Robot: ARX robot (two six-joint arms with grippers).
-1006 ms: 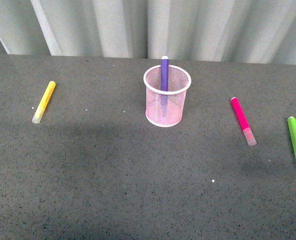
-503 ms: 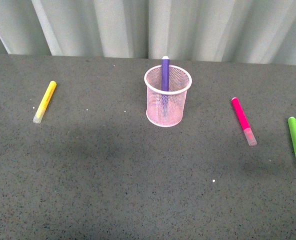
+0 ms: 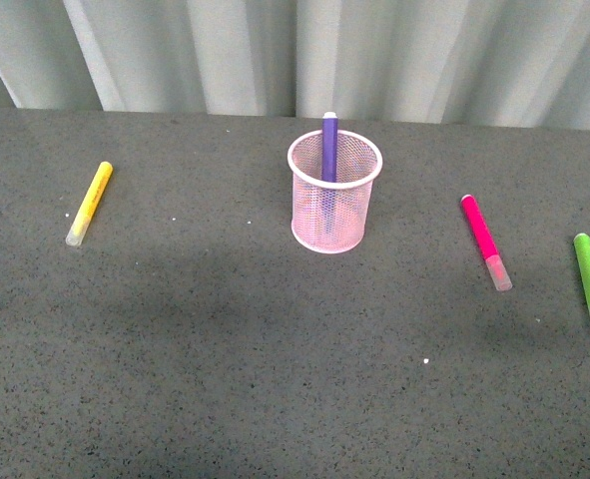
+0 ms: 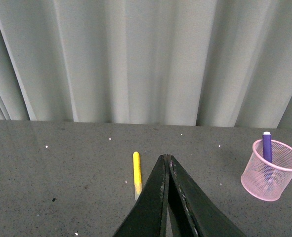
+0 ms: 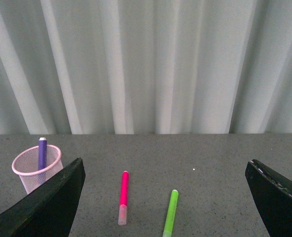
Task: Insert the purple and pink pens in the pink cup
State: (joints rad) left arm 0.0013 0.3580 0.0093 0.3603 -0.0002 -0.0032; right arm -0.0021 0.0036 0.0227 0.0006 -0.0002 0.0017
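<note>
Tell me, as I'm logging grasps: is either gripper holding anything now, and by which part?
Nothing is held. The black left gripper is shut on nothing; the black right gripper is open and empty.

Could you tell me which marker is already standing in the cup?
The purple marker: it stands upright in the pink cup; the yellow marker, pink marker and green marker lie flat.

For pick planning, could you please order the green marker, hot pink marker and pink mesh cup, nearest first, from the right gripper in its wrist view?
1. Green marker, furthest to the robot's right.
2. Hot pink marker, left of it, slightly farther.
3. Pink mesh cup, further left.
</note>
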